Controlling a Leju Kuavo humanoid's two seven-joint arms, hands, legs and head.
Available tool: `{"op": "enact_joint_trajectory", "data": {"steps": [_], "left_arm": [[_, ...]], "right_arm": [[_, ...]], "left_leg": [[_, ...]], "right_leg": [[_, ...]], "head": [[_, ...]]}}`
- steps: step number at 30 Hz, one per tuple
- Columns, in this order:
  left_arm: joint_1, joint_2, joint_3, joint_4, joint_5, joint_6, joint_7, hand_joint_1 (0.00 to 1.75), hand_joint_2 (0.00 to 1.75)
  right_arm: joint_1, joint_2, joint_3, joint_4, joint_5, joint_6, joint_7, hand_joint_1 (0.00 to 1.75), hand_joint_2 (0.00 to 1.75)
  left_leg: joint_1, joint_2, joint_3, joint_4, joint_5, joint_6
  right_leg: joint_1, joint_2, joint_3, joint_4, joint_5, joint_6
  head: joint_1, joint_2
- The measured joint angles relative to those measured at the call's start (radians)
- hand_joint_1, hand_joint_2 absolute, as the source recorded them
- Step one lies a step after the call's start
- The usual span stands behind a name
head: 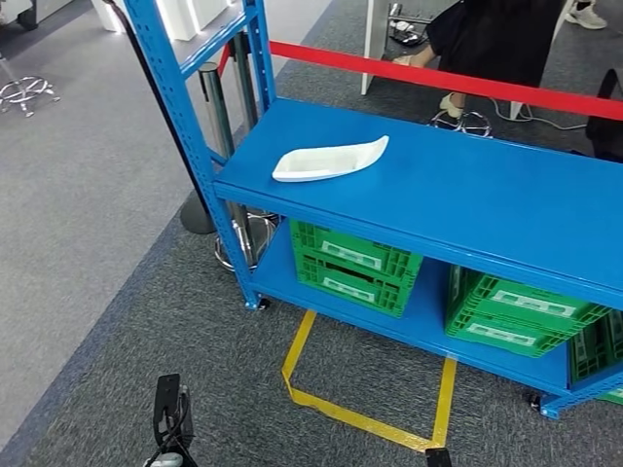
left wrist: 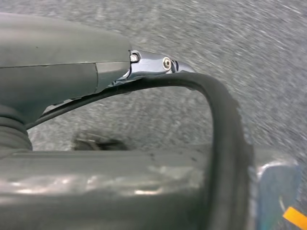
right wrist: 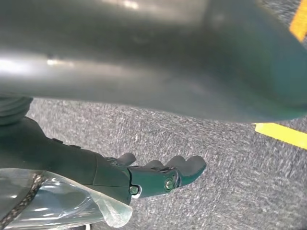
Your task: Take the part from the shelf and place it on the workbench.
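A white, shallow, boat-shaped plastic part (head: 331, 161) lies near the left end of the blue metal shelf (head: 470, 199), on its upper deck. The right robot hand (right wrist: 159, 175) hangs over grey carpet, fingers extended, holding nothing. The left robot hand (left wrist: 155, 64) is mostly hidden; I cannot tell its state.

White elongated part (head: 329, 161) lying flat on blue shelf (head: 470, 199) top level, near left end.
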Motion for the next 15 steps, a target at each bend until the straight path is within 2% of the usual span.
{"op": "enact_joint_trajectory", "data": {"steps": [2, 3, 4, 5, 6, 7, 9, 10, 11, 12, 13, 14, 15], "left_arm": [[0.004, 0.003, 0.0, 0.0, 0.002, -0.001, 0.001, 0.0, 0.0], [0.005, 0.003, 0.0, 0.0, 0.003, -0.002, 0.001, 0.0, 0.0], [0.003, 0.002, 0.0, 0.0, 0.003, -0.003, 0.001, 0.0, 0.0], [-0.001, 0.0, 0.0, 0.0, 0.003, -0.003, 0.001, 0.0, 0.0], [-0.007, -0.002, 0.0, 0.0, 0.003, -0.004, 0.001, 0.0, 0.0], [-0.012, -0.004, 0.0, 0.0, 0.002, -0.004, 0.0, 0.0, 0.0], [-0.014, -0.006, 0.0, 0.0, 0.002, -0.006, 0.0, 0.0, 0.0], [-0.013, -0.005, 0.0, 0.0, 0.002, -0.006, 0.0, 0.0, 0.0], [-0.012, -0.006, 0.0, 0.0, 0.003, -0.007, 0.001, 0.0, 0.0], [-0.011, -0.006, 0.0, 0.0, 0.003, -0.007, 0.001, 0.0, 0.0], [-0.011, -0.006, 0.0, 0.0, 0.003, -0.007, 0.001, 0.0, 0.0], [-0.011, -0.006, 0.0, 0.0, 0.003, -0.008, 0.001, 0.0, 0.0], [-0.012, -0.006, 0.0, 0.0, 0.003, -0.008, 0.001, 0.0, 0.0]], "right_arm": [[0.001, 0.0, 0.0, 0.0, 0.0, 0.0, 0.0, 0.0, 0.0], [0.002, 0.0, 0.0, 0.001, 0.0, 0.0, 0.0, 0.0, 0.0], [0.002, 0.0, 0.0, 0.001, 0.0, 0.0, 0.0, 0.0, 0.0], [0.002, -0.001, 0.0, 0.001, 0.0, 0.0, 0.0, 0.0, 0.0], [0.001, -0.002, 0.0, 0.001, 0.0, 0.0, 0.0, 0.0, 0.0], [-0.002, -0.002, 0.0, 0.001, 0.0, 0.0, 0.0, 0.0, 0.0], [-0.009, -0.003, 0.0, 0.001, 0.0, 0.0, 0.0, 0.0, 0.0], [-0.011, -0.003, 0.0, 0.001, 0.0, 0.0, 0.0, 0.0, 0.0], [-0.011, -0.003, 0.0, 0.001, 0.0, 0.0, 0.0, 0.0, 0.0], [-0.009, -0.003, 0.0, 0.001, 0.0, 0.0, 0.0, 0.0, 0.0], [-0.007, -0.004, -0.001, 0.001, 0.0, 0.0, 0.0, 0.0, 0.0], [-0.006, -0.005, -0.001, 0.001, -0.001, 0.0, 0.0, 0.0, 0.0], [-0.007, -0.006, -0.001, 0.001, -0.001, 0.0, 0.0, 0.0, 0.0]], "left_leg": [[-0.004, -0.037, -0.004, -0.075, 0.127, 0.014], [-0.006, -0.045, -0.005, -0.086, 0.157, 0.02], [-0.007, -0.044, 0.001, -0.086, 0.17, 0.025], [-0.005, -0.037, 0.008, -0.09, 0.182, 0.031], [-0.004, -0.028, 0.015, -0.094, 0.187, 0.036], [-0.003, -0.017, 0.022, -0.099, 0.185, 0.042], [-0.004, 0.006, 0.033, -0.104, 0.174, 0.052], [-0.005, 0.019, 0.037, -0.103, 0.166, 0.055], [-0.006, 0.03, 0.042, -0.103, 0.159, 0.056], [-0.006, 0.039, 0.049, -0.102, 0.151, 0.056], [-0.007, 0.048, 0.057, -0.101, 0.143, 0.056], [-0.007, 0.057, 0.068, -0.1, 0.134, 0.055], [-0.007, 0.065, 0.078, -0.1, 0.126, 0.052]], "right_leg": [[0.001, 0.025, 0.007, 0.005, -0.024, 0.012], [0.002, 0.037, 0.01, 0.007, -0.036, 0.018], [0.003, 0.048, 0.011, 0.005, -0.046, 0.026], [0.003, 0.046, 0.016, 0.007, -0.055, 0.031], [0.005, 0.028, 0.016, 0.015, -0.066, 0.036], [0.006, -0.002, 0.004, 0.042, -0.084, 0.042], [0.008, -0.064, -0.061, 0.15, -0.136, 0.053], [0.008, -0.077, -0.104, 0.213, -0.157, 0.057], [0.007, -0.082, -0.139, 0.255, -0.159, 0.059], [0.007, -0.084, -0.157, 0.264, -0.14, 0.06], [0.007, -0.088, -0.157, 0.234, -0.1, 0.06], [0.007, -0.097, -0.139, 0.172, -0.047, 0.059], [0.01, -0.115, -0.117, 0.11, -0.008, 0.056]], "head": [[-0.001, 0.0], [-0.001, 0.0], [-0.001, 0.0], [0.0, 0.0], [0.002, 0.0], [0.004, 0.0], [0.009, 0.0], [0.01, 0.0], [0.01, 0.0], [0.01, 0.0], [0.01, 0.0], [0.01, 0.0], [0.01, 0.0]]}}
